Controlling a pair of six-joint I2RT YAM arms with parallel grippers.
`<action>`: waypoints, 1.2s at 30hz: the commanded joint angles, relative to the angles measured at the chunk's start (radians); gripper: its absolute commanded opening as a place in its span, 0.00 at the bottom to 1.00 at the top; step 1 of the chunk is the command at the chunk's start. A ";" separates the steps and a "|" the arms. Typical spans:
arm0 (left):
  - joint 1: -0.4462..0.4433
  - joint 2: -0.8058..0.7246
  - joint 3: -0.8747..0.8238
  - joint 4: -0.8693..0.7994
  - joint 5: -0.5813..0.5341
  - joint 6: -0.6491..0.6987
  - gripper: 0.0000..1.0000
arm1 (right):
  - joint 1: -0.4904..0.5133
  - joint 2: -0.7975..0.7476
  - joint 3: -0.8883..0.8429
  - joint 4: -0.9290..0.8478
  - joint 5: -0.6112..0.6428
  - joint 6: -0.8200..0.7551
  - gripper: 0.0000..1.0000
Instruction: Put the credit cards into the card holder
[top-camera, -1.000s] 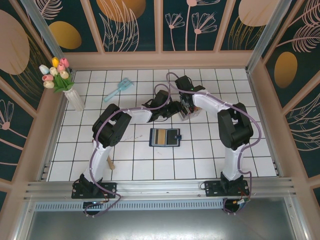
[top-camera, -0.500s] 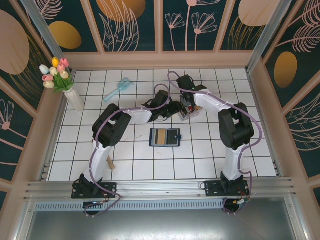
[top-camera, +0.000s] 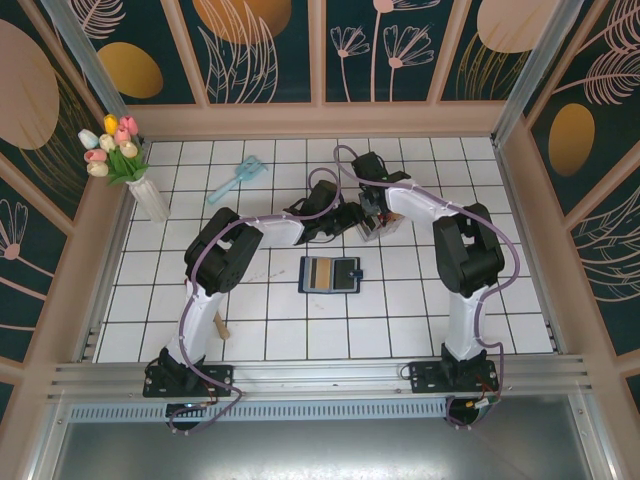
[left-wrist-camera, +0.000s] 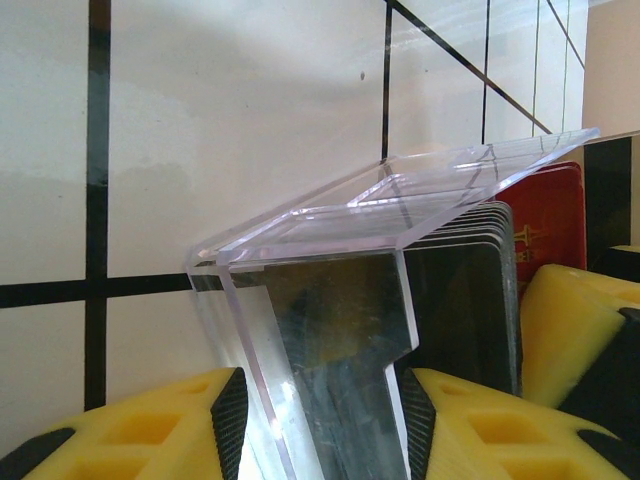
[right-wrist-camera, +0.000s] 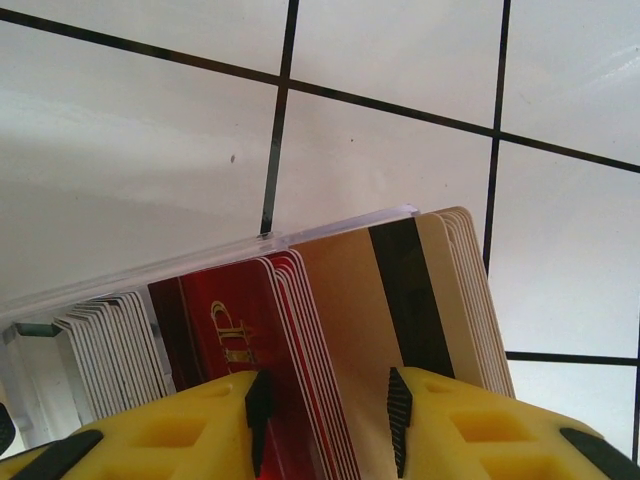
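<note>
The card holder (top-camera: 330, 273) lies open on the tiles in front of both grippers, with tan and dark stripes on its left half. A clear slotted rack (top-camera: 368, 230) stands behind it, full of credit cards. My left gripper (top-camera: 352, 222) (left-wrist-camera: 320, 420) is shut on the rack's clear end wall (left-wrist-camera: 330, 330); dark cards (left-wrist-camera: 465, 290) and a red card (left-wrist-camera: 548, 225) stand behind it. My right gripper (top-camera: 373, 222) (right-wrist-camera: 325, 420) hangs over the rack's clear edge (right-wrist-camera: 330, 222), open. Its jaws stand either side of several red cards (right-wrist-camera: 225, 320) and a tan-gold card (right-wrist-camera: 350, 300).
A white vase of tulips (top-camera: 140, 185) stands at the far left, with a light blue brush (top-camera: 237, 178) lying beside it. A small wooden stick (top-camera: 220, 325) lies by the left arm. Dark cards (right-wrist-camera: 110, 340) with pale edges stand near the rack's left end. Wooden walls close in the tiled floor (top-camera: 300, 330).
The right arm's elbow has shifted slightly while its gripper stays over the rack. The left arm, the rack and the card holder have not moved.
</note>
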 joint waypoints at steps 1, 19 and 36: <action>-0.002 0.025 -0.016 -0.035 0.010 -0.002 0.47 | -0.008 0.035 0.002 -0.010 0.092 0.005 0.38; -0.002 0.019 -0.028 -0.032 0.007 -0.004 0.47 | -0.010 -0.054 -0.007 0.009 0.096 0.000 0.26; -0.002 0.024 -0.024 -0.036 0.010 -0.005 0.47 | -0.037 -0.029 0.005 -0.012 -0.023 0.014 0.28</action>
